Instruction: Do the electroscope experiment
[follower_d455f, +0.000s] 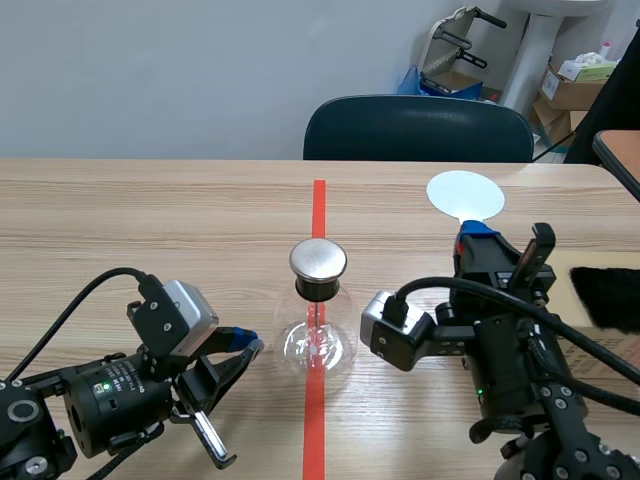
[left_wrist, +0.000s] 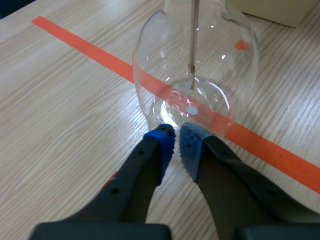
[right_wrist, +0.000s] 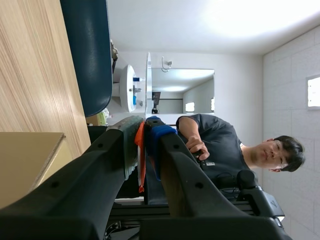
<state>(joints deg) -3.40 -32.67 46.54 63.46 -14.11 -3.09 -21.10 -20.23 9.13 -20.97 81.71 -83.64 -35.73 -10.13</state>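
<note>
Beside the flask (follower_d455f: 318, 338), left tool (left_wrist: 177, 139) pressed together; right tool (right_wrist: 144, 127) pinching white disc (follower_d455f: 465, 195) by half-hidden handle (right_wrist: 140, 165).

The clear flask (follower_d455f: 318, 340) is wearing a shiny silver cap (follower_d455f: 318, 259) (black ring underneath); past the flask, a white disc (follower_d455f: 465, 195) is showing.

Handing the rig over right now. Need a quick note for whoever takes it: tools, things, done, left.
Left tool: shut on nothing, tips low by the base of the electroscope flask; contact unclear.
Right tool: shut on the handle of the white disc, held up, apart from the flask.
Flask stands mid-table, metal cap on top.
Done: disc in grip.
Left: bring disc to the cap. Cannot tell whether the disc is charged.
</note>
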